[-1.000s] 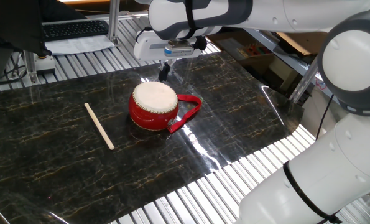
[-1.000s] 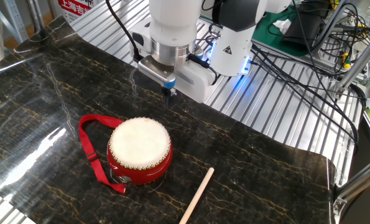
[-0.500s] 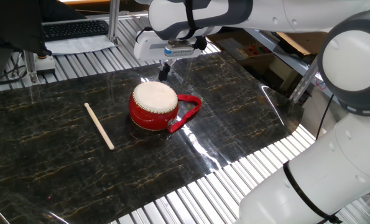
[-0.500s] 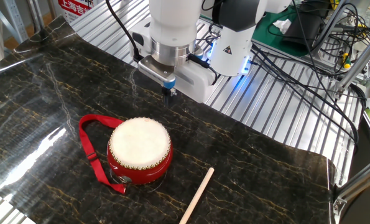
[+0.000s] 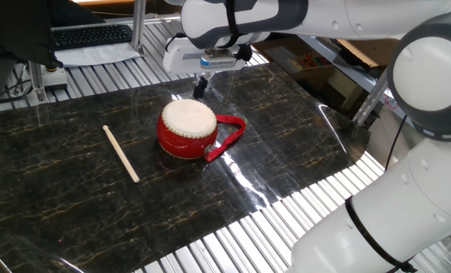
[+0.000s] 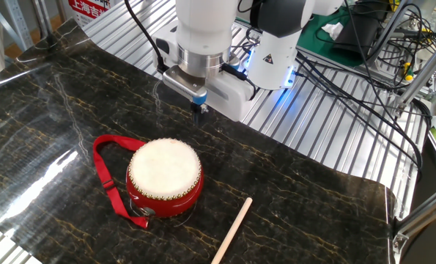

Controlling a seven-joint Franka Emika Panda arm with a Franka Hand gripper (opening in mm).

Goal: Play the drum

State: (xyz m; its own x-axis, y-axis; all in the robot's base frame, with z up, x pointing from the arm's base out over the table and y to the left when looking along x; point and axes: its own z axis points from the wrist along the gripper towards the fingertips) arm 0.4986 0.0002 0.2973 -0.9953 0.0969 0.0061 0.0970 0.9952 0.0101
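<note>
The drum (image 5: 187, 129) is small, round and red with a cream skin top and a studded rim. It sits on the dark marble mat, its red strap loop (image 5: 230, 136) lying beside it. It also shows in the other fixed view (image 6: 164, 178). My gripper (image 5: 200, 87) hangs just behind the drum's far edge, well above the mat, fingers together and holding nothing. In the other fixed view the gripper (image 6: 198, 111) is above and beyond the drum.
A thin pale wooden stick (image 5: 121, 153) lies on the mat left of the drum; in the other fixed view the stick (image 6: 232, 229) is at the front right. A keyboard (image 5: 89, 35) and cables (image 6: 364, 81) lie beyond the mat.
</note>
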